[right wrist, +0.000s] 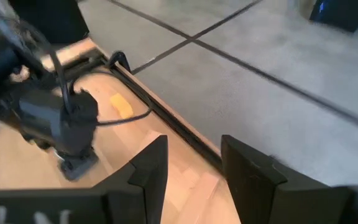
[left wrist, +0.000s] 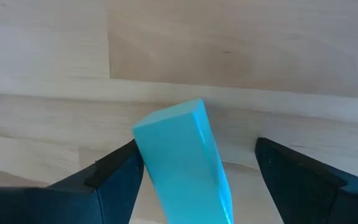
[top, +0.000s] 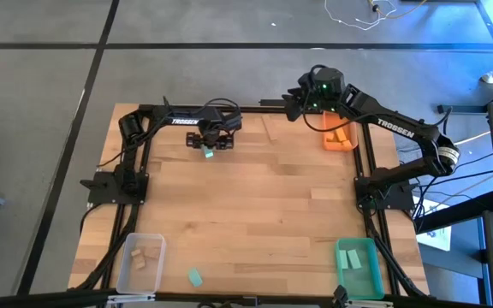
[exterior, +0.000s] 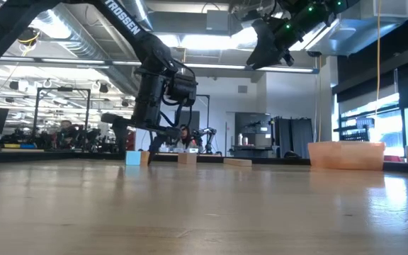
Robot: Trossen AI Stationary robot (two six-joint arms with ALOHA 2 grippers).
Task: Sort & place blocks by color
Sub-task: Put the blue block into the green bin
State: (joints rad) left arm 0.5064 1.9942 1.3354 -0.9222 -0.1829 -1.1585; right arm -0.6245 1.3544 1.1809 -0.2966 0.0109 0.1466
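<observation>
Fingers (left wrist: 110,180) of the left gripper (top: 210,145) are seen spread wide on either side of a small teal-green rectangular block (left wrist: 182,165), which stands tilted between them on the pale wooden table (top: 255,205); one finger is touching or nearly touching its side, the other is apart from it, so no grip is shown. In the low view the block (exterior: 132,158) is seen resting on the table just under that gripper (exterior: 151,145).

Farther from the left gripper, a second teal-green flat block (top: 195,277) is seen lying on the table between a clear rectangular bin (top: 139,263), in which pale wooden blocks (top: 140,254) are held, and a green rectangular bin (top: 358,265).

Beside the left gripper, across the table's far edge, the right gripper (top: 302,100) is held raised near an orange rectangular bin (top: 338,133). Its dark fingers (right wrist: 151,168) are seen partly open, and nothing is held between them.
</observation>
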